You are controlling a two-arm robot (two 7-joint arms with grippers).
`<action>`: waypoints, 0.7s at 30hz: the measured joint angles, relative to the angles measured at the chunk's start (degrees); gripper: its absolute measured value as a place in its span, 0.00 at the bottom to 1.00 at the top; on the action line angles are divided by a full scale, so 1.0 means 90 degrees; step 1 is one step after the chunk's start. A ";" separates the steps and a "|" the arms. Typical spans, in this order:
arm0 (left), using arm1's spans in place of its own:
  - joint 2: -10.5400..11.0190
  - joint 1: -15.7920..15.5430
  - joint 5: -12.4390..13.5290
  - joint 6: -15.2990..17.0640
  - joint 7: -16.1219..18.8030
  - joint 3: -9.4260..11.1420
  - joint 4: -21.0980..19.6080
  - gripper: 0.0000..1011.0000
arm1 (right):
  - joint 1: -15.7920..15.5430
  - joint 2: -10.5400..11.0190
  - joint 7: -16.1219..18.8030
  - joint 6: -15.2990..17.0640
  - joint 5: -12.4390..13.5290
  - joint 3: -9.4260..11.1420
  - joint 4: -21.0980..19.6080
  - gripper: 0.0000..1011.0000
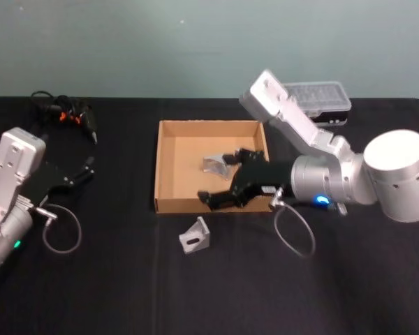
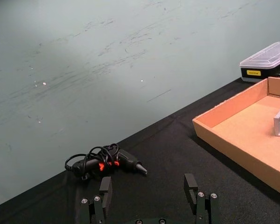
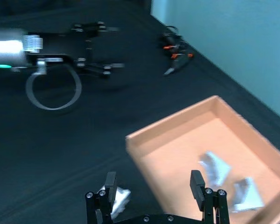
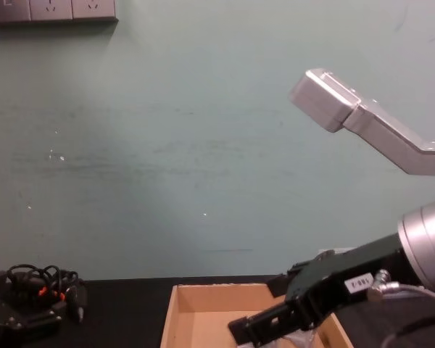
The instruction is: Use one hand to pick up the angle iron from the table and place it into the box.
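Observation:
A grey angle iron (image 1: 195, 236) lies on the black table (image 1: 112, 279), just in front of the cardboard box (image 1: 169, 150). It appears beside one finger in the right wrist view as the angle iron (image 3: 119, 199). My right gripper (image 1: 220, 179) hovers open over the box's front wall, with nothing between its fingers (image 3: 197, 183). Two more angle irons (image 3: 215, 166) (image 3: 248, 196) lie inside the box (image 3: 177, 126); one angle iron (image 1: 213, 165) is seen from the head view. My left gripper (image 2: 148, 189) is parked open at the table's left side.
A clear-lidded black plastic case (image 1: 321, 98) stands behind the box at the back right. A black tool with orange marks and a coiled cable (image 1: 66, 115) lies at the back left. Cable loops hang from both wrists (image 1: 293, 234) (image 1: 61, 234).

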State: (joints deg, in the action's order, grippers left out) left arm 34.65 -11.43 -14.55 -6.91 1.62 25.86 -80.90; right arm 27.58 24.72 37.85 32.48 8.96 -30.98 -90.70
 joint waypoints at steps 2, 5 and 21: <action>0.0000 -0.0001 0.0000 0.0000 0.0000 0.0000 0.0000 1.00 | -0.0082 0.0051 0.0037 0.0036 0.0065 -0.0009 -0.0138 0.99; 0.0000 0.0000 0.0000 0.0000 0.0000 0.0000 0.0000 1.00 | -0.0207 0.0130 0.0076 0.0129 0.0171 -0.0048 -0.0352 0.99; 0.0000 0.0000 0.0000 0.0000 0.0000 0.0000 0.0000 1.00 | -0.0004 0.0216 0.0238 0.1395 0.0295 -0.0759 -0.0552 0.99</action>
State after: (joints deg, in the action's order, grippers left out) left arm 34.65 -11.43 -14.55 -6.91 1.62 25.86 -80.90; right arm 27.55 26.66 39.99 45.03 11.62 -37.81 -95.67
